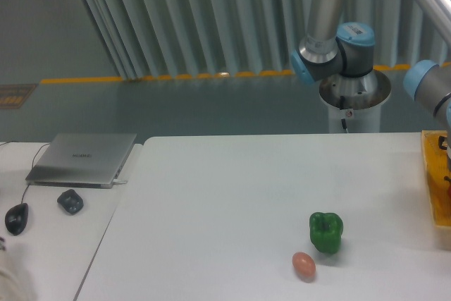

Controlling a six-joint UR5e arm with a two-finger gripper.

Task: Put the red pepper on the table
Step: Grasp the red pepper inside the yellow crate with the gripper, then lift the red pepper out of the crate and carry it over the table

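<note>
The white table (232,202) fills the middle of the view. The red pepper is barely in view; I can pick out only a sliver of it at the right edge. My arm comes down from the upper right, with its blue-capped wrist (428,84) above a yellow tray (431,188) at the table's right edge. Of my gripper (447,147) only a dark sliver shows at the frame edge over the tray, so its fingers are hidden.
A green bell pepper (325,232) stands right of the table's centre, with an orange-pink egg-shaped thing (304,266) just in front of it. The side desk at the left holds a silver laptop (83,158), a small dark object (70,201) and a mouse (16,218).
</note>
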